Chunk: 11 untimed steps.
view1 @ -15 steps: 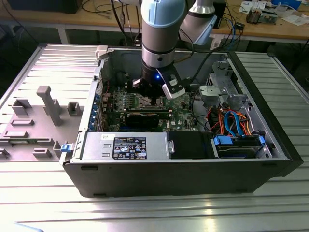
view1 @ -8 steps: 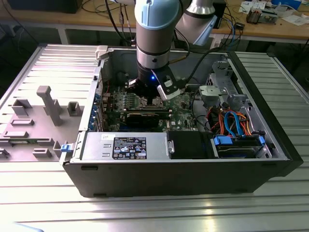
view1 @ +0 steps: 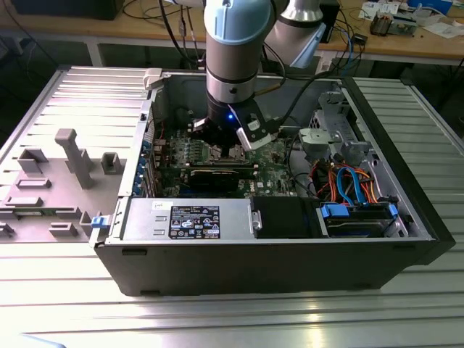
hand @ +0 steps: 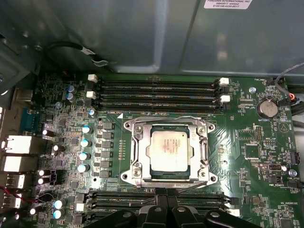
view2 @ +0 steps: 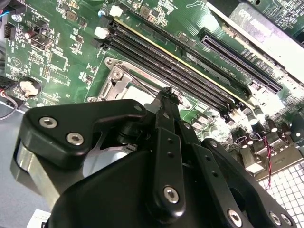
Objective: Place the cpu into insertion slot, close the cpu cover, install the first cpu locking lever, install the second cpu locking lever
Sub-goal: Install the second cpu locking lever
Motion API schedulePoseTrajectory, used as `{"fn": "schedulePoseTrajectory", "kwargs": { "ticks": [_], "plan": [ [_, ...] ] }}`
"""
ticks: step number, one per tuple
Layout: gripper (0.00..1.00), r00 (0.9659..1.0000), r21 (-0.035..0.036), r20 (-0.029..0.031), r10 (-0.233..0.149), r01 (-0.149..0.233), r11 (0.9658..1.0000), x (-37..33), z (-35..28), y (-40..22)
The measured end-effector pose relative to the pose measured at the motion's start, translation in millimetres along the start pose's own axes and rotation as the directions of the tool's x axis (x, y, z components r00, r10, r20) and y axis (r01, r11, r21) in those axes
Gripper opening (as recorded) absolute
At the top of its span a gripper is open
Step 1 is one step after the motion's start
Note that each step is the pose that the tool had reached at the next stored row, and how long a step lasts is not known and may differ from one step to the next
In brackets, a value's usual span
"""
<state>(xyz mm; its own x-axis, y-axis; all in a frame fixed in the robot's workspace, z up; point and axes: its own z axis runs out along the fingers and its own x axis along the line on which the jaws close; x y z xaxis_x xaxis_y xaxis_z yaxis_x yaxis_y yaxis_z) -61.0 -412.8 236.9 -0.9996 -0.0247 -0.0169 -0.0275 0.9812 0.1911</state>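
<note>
I see the arm reaching down into the open PC case (view1: 406, 217) in the exterior view, gripper (view1: 230, 145) low over the motherboard (view1: 272, 163), just above the socket area.

First wrist view gives the clean look: cpu (hand: 168, 151) sits flat inside the insertion slot (hand: 169, 176), silver top up. The cpu cover (hand: 140, 156) is down around it, chip showing through the square opening. A thin lever wire (hand: 199, 184) runs along the socket edge at about 5 o'clock from the chip; I can't tell if either lever is latched. Gripper fingertips (hand: 164, 209) show at 6 o'clock of the socket, over the lower memory slots (hand: 190, 197).

Second wrist view is mostly the black gripper body (view2: 142, 180), which blocks most of the socket; I get one corner of the metal frame (view2: 118, 80) at 11 o'clock of the finger. Fingers look drawn close together, nothing visibly held, but I can't tell the claw's state for certain.

Around: more memory slots (hand: 156, 92) at 12 o'clock of the socket, coin cell battery (hand: 267, 108) at 2 o'clock, capacitors (hand: 84, 154) at 9 o'clock. Exterior view adds the labelled power supply (view1: 192, 220) along the near wall, drive bay with blue and orange cables (view1: 348, 185) on the exterior view's right, grey plastic fixtures (view1: 72, 156) on the table (view1: 217, 319) at the exterior view's left.
</note>
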Motion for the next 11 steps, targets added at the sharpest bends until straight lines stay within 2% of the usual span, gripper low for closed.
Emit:
{"fn": "schedulePoseTrajectory", "kwargs": {
  "ticks": [3,4,6,11],
  "plan": [
    [0.11,1.0000,-0.0006,-0.0006,0.000,0.000,1.0000,0.3,0.0,0.1],
    [0.11,1.0000,-0.0013,-0.0037,0.000,0.000,1.0000,0.3,0.0,0.1],
    [0.11,0.9997,-0.0023,-0.0238,0.004,-0.004,1.0000,0.4,0.8,-0.1],
    [0.11,0.9995,-0.0037,-0.0311,0.004,-0.004,1.0000,3.9,4.8,-0.8]
  ]
}}
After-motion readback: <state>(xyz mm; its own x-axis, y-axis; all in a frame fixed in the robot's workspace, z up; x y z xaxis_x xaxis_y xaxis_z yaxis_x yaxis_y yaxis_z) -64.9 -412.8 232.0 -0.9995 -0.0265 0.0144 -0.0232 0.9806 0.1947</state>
